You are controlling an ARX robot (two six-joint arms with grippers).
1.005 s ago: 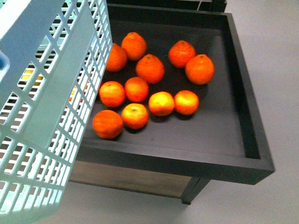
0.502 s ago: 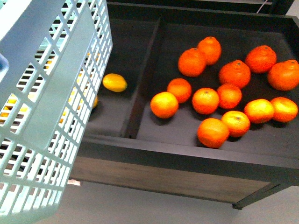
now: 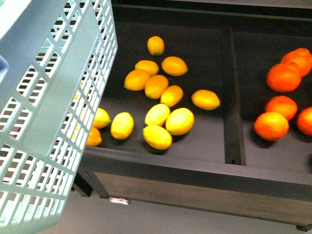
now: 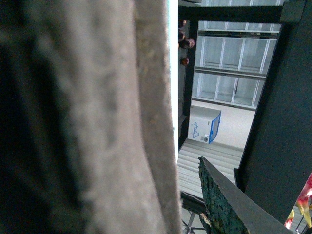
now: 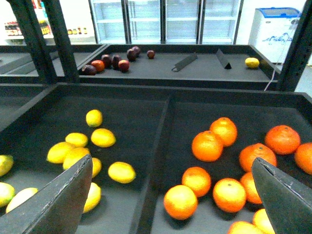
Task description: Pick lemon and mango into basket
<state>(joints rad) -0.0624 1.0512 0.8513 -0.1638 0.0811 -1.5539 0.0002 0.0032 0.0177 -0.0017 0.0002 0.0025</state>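
Several lemons [image 3: 180, 121] lie loose in the left compartment of a black display tray [image 3: 195, 168]; the right wrist view shows them too, lemons [image 5: 122, 171]. The light teal basket [image 3: 53, 112] fills the left of the front view, its lattice wall close to the camera and hiding the tray's left end. My left gripper [image 4: 187, 195] is shut on the basket; a blurred brown handle [image 4: 97, 122] fills most of its view beside one dark finger [image 4: 226, 204]. My right gripper [image 5: 171, 163] is open above the tray's divider, holding nothing. No mango shows.
Oranges [image 3: 271, 126] fill the compartment to the right of a raised divider [image 3: 233, 97]. A farther shelf carries dark red fruits [image 5: 112, 62], two loose black strips and one yellow fruit [image 5: 252, 62]. Black shelf posts [image 5: 53, 39] stand at the tray's far left.
The front view has swung left along the tray: the oranges slid to the right edge and the lemon compartment came into view. The basket keeps its place in the view.
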